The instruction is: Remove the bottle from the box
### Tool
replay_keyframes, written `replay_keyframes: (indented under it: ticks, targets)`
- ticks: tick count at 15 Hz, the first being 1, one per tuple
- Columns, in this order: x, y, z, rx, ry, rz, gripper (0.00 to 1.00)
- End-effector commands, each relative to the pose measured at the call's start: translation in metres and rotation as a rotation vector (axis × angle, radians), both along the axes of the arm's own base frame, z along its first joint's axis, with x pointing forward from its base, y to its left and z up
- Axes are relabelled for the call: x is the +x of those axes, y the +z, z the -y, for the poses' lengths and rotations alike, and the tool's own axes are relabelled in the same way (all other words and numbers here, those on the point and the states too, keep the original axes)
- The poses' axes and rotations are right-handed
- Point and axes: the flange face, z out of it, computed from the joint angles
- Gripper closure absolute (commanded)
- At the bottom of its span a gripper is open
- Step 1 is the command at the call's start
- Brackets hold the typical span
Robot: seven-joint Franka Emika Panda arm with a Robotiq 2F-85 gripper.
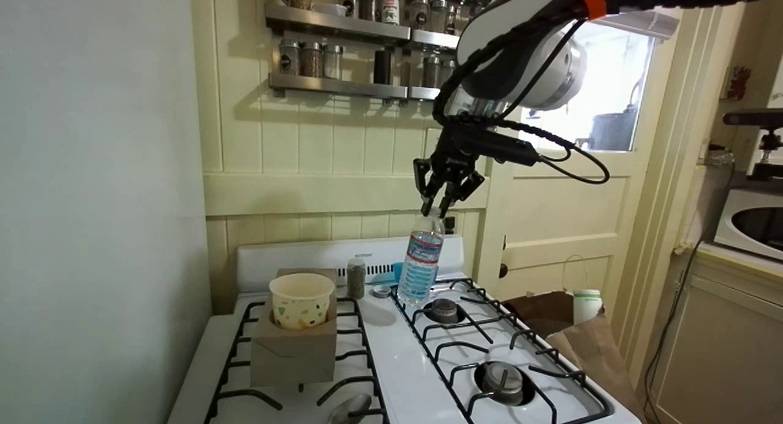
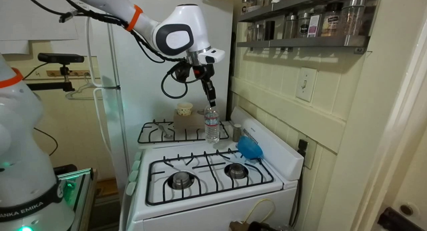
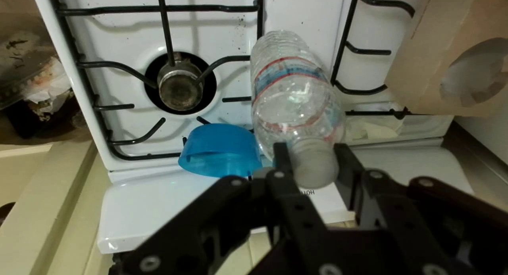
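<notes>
The clear bottle [image 1: 422,259] has a blue and red label band and hangs tilted over the strip between the stove's grates, outside the box. It also shows in an exterior view [image 2: 212,124] and in the wrist view [image 3: 295,92]. My gripper [image 1: 434,208] is shut on its pale cap and neck, one finger on each side [image 3: 311,150]. The base looks just off the stove, with a shadow beside it. The box [image 1: 293,357] is tan cardboard on the other grate. A cream speckled cup [image 1: 303,301] stands in its top. The wrist view shows a round hole in the box [image 3: 416,68].
The white stove [image 1: 397,363] has black grates [image 2: 206,164] and a raised back panel. A blue scoop-like piece [image 2: 249,147] and a spice jar [image 2: 237,132] stand by that panel. A spoon [image 1: 352,409] lies near the box. Shelves [image 1: 339,84] hang on the wall above.
</notes>
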Motion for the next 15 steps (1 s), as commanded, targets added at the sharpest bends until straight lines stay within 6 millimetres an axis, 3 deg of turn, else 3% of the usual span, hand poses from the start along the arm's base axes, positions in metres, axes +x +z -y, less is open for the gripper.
replay_keyframes:
  ticks: [1,4,9,15]
  targets:
    - [0.008,-0.015,-0.005,0.005,0.001,-0.005,0.92]
    - [0.016,-0.021,-0.011,-0.008,0.019,-0.005,0.92]
    - [0.033,-0.012,-0.021,-0.056,0.043,-0.013,0.92]
    - [0.061,-0.015,-0.035,-0.127,0.108,-0.022,0.92]
